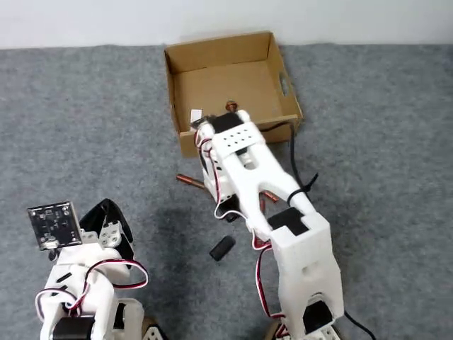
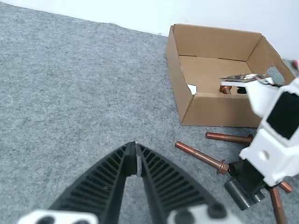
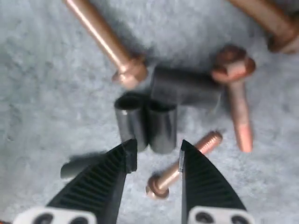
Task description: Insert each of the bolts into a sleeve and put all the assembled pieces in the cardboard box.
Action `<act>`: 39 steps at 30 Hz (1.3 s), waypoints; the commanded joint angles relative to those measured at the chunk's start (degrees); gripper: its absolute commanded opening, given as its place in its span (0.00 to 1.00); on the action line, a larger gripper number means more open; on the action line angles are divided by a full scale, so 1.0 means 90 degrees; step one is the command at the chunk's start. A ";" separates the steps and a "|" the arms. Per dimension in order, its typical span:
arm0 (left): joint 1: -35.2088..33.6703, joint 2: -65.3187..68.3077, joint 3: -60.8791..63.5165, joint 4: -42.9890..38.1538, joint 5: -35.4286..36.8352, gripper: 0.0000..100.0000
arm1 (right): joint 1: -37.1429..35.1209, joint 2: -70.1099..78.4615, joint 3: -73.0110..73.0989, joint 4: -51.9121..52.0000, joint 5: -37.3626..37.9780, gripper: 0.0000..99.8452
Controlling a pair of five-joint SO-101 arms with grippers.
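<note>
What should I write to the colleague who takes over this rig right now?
The left gripper is shut and empty, over the carpet, off to the side of the parts.
The right gripper is open and empty, just above a cluster of black sleeves and copper bolts.
In the cardboard box a copper item lies by the near wall; I cannot tell whether it is assembled.
Done: at most that piece.
Left: pair the loose bolts with sleeves, then box them all.
</note>
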 commanded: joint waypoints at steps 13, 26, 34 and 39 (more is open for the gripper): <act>-0.0039 -0.0039 -0.0034 0.0039 -0.0029 0.01 | 0.0063 0.0786 -0.0039 -0.0611 0.0479 0.09; -0.0010 -0.0039 -0.0034 0.0029 -0.0020 0.01 | 0.0024 -0.0884 -0.0039 0.0044 0.0215 0.01; -0.0029 -0.0039 -0.0034 0.0029 -0.0010 0.01 | 0.0142 -0.2886 0.0049 0.0864 -0.1368 0.01; -0.0029 -0.0039 -0.0034 0.0039 -0.0010 0.01 | 0.0308 -0.4293 0.0567 0.0864 -0.1465 0.01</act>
